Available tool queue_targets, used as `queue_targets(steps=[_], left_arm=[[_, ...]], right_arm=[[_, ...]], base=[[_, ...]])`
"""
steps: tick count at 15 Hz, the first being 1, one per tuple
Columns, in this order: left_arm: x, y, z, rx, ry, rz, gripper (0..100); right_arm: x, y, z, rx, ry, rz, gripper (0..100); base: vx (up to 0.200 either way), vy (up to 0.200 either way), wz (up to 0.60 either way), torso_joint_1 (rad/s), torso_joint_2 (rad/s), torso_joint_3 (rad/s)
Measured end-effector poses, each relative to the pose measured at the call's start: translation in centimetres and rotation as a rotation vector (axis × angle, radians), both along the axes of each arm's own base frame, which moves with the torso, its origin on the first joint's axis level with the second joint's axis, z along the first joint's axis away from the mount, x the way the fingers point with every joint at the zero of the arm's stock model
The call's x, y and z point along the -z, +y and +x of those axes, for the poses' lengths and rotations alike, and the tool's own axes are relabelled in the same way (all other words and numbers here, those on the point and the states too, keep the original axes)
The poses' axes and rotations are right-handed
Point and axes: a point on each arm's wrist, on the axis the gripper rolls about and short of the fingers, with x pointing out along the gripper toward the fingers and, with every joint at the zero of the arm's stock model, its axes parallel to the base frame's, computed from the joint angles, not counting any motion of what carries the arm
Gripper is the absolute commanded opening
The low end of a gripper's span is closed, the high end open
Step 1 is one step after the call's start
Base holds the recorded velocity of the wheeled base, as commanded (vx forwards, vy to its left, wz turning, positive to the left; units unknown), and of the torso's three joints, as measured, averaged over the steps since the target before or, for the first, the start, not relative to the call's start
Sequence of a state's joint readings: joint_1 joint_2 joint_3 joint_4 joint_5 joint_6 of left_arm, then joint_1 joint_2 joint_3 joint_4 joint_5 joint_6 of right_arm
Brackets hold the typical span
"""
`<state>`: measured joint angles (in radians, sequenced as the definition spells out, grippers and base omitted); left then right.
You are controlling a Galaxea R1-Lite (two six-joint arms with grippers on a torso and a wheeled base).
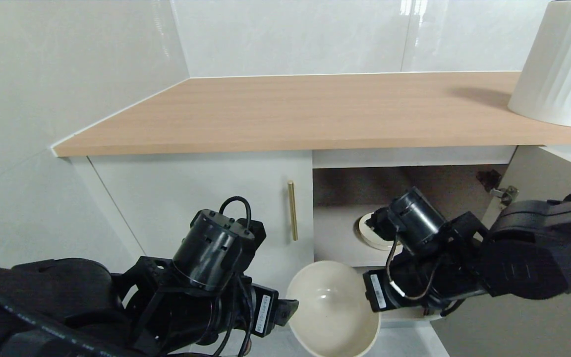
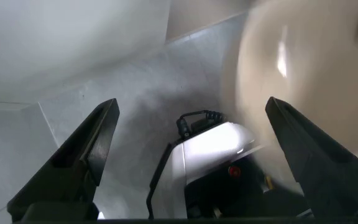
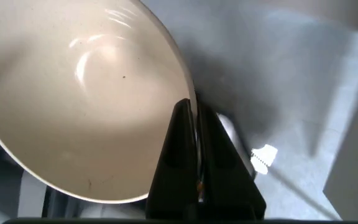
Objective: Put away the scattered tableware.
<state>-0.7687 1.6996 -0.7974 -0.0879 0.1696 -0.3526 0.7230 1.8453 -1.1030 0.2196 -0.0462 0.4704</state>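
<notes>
Right wrist view, and the right gripper (image 3: 194,115) is clamped tight on the rim of the cream bowl (image 3: 86,93), one dark finger inside the rim and one outside, the thin edge pinched between them. The bowl's glossy hollow faces this camera, tilted.

Over on the left wrist view, the left gripper (image 2: 192,102) has its jaws spread wide, gripping nothing; the bowl shows as a pale blur just beyond one finger (image 2: 303,155). From the head view that gripper sits right at the bowl's left edge, and whether it touches the rim cannot be told.

So the bowl hangs between the two grippers, held from its right side, low in front of the cabinet and below the wooden countertop (image 1: 315,109). Behind it the right-hand cabinet compartment (image 1: 335,238) stands open, with a white dish (image 1: 367,237) lying on its floor, partly hidden by the right arm. The left door (image 1: 191,193) is closed, a gold handle (image 1: 292,210) at its edge. Up on the countertop's right end stands a white ribbed container (image 1: 560,64)
</notes>
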Motion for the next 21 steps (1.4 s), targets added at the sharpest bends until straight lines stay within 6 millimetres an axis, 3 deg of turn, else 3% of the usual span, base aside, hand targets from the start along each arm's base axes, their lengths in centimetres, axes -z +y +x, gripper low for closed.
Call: queue_targets(steps=[6,10,14,21], left_arm=[[-0.2,0.1,0.0,-0.007,-0.009,-0.005,100],[-0.4,0.2,0.0,-0.009,-0.012,-0.008,100],[-0.4,0.2,-0.1,-0.008,-0.014,-0.009,100],[-0.5,0.2,-0.1,-0.008,-0.014,-0.01,100]], right_arm=[[2.2,-6.9,8.8,0.444,-0.108,0.079,0],[3.5,-9.2,12.6,0.621,-0.108,0.129,0],[4.2,-10.1,15.4,0.703,-0.136,0.15,0],[6.9,-10.8,18.1,0.77,-0.16,0.113,0]], base=[[0.0,0.0,0.0,0.0,0.0,0.0],[0.0,0.0,0.0,0.0,0.0,0.0],[0.0,0.0,0.0,0.0,0.0,0.0],[0.0,0.0,0.0,0.0,0.0,0.0]])
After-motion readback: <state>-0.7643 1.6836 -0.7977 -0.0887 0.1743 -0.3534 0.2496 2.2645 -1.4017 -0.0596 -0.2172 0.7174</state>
